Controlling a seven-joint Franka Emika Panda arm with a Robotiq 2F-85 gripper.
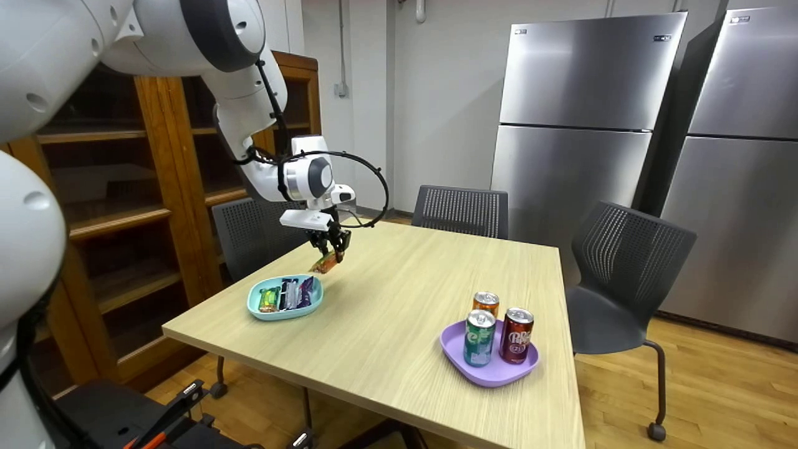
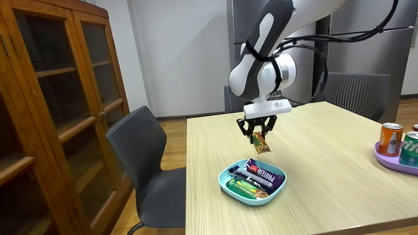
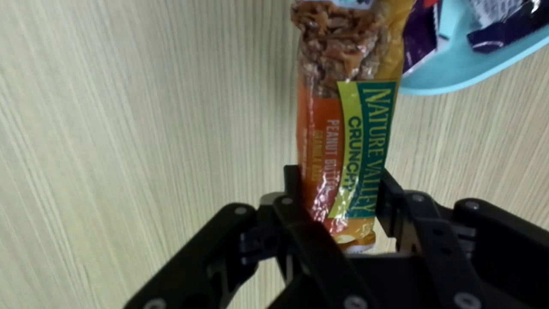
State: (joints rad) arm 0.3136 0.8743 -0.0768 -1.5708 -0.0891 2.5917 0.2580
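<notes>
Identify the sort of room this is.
Probably a break room or shared kitchen area, perhaps in an office or lab, though I can't be certain. Pointers: two tall steel refrigerators, dark office-style chairs, and soda cans.

Granola bar (image 3: 343, 141): glossy plastic film, crinkled. Gripper (image 3: 339, 184): matt; plastic or coated metal, cannot tell. Table (image 2: 334, 198): wood grain, low sheen. Turquoise dish (image 1: 283, 316) near one table edge: smooth, plastic by its look; wrapped bars (image 2: 254, 179) in it shiny. Purple tray (image 1: 497, 376) by the opposite edge: smooth plastic, to my eye. Cans (image 1: 479, 342): bright metal lids, glossy walls. Cabinet (image 2: 44, 153): varnished wood, glass. Fridges (image 1: 580, 81): satin metal.
</notes>
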